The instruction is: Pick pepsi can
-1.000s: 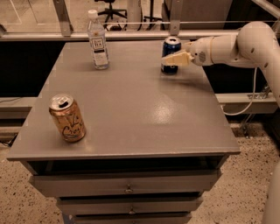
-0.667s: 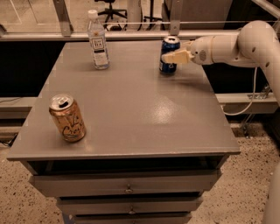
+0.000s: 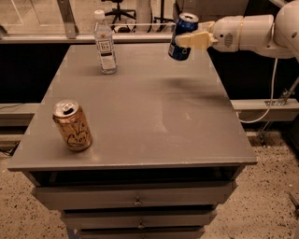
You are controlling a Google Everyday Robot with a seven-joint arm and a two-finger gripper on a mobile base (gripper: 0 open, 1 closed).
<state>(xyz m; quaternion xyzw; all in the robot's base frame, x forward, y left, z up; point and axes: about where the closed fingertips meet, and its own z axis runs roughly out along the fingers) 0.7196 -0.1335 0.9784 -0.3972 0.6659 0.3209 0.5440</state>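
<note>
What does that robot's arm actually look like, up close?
The arm is a smooth white shell of thick rounded tubes and bulging joints. A patch of small dark holes, like a speaker grille, sits near the wrist. The gripper, at the can above the table's far right corner, has flat, pale cream fingers. A thin pale cable hangs below the arm.

This looks like an office-style lab: a grey drawer cabinet [image 3: 140, 116] on speckled floor [image 3: 266, 205], a swivel chair [image 3: 120, 8] behind it, and the gripper [image 3: 184, 40] clasping the pepsi can [image 3: 185, 24] over its far right edge.
</note>
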